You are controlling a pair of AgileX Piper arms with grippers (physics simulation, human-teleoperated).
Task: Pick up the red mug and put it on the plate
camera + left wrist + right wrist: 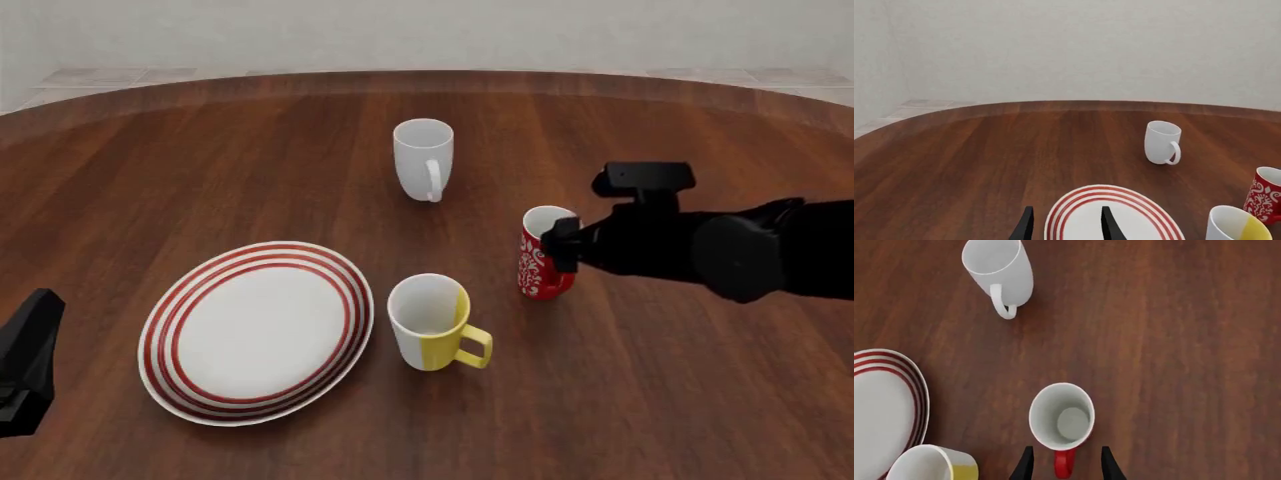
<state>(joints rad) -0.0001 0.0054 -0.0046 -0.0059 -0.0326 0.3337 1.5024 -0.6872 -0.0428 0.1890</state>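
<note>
The red mug with white swirls stands upright on the table, right of the yellow-and-white mug. In the right wrist view I look down into its white inside. My right gripper is open, its fingers on either side of the red handle, not closed on it; in the front view it sits right against the mug's right side. The red-ringed white plate lies at the front left. My left gripper is open and empty, hovering near the plate's near edge. The red mug also shows there.
A yellow-and-white mug stands just right of the plate, between it and the red mug. A plain white mug stands farther back. The wooden table has a curved far edge with a wall behind.
</note>
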